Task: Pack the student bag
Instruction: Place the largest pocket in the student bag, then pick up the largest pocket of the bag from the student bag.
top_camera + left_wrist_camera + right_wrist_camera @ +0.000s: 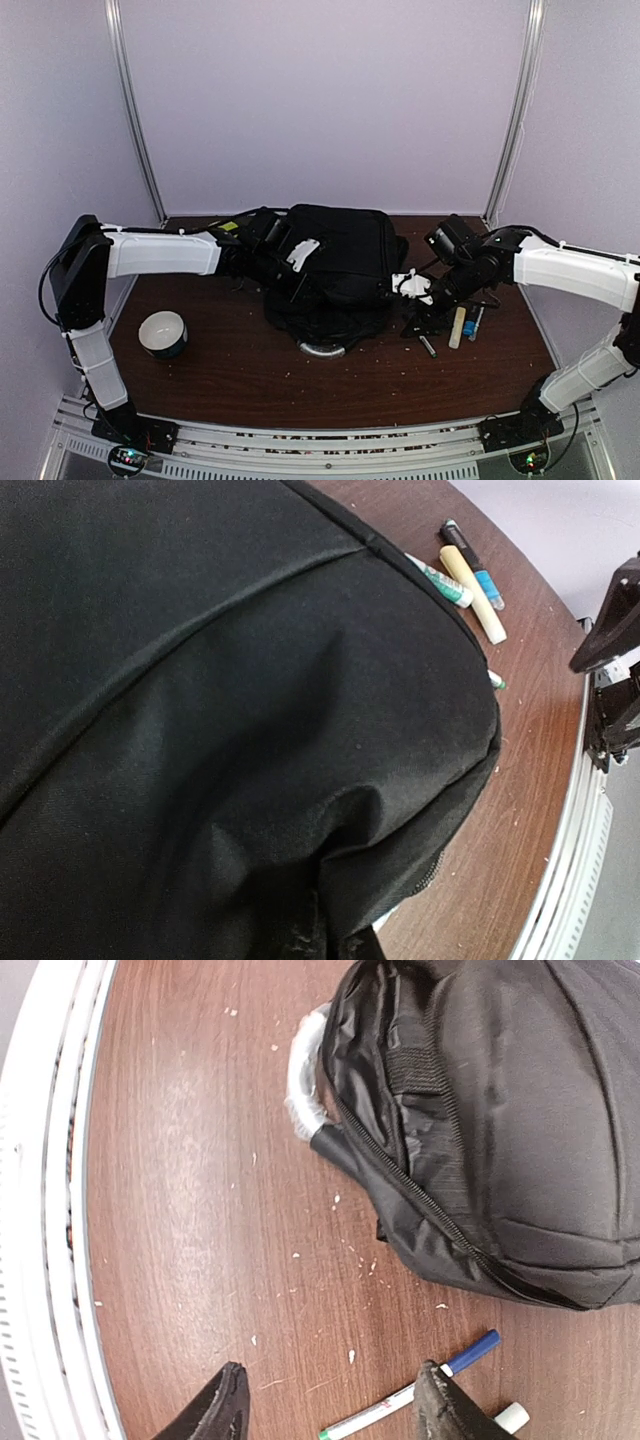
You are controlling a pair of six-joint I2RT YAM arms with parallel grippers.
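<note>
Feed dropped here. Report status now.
Right gripper open, empty, over loose pens. Left gripper against student bag, jaws shut. Pens unpacked beside bag.

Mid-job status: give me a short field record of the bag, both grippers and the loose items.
bag: student bag lies mid-way across the table, grey handle toward the near edge
left gripper: against the bag's left side; shut
right gripper: open, empty, over the table right of the bag
loose: pens right of the bag, bowl left of it

The student bag (200, 730) half hides a green marker (447, 586).
</note>
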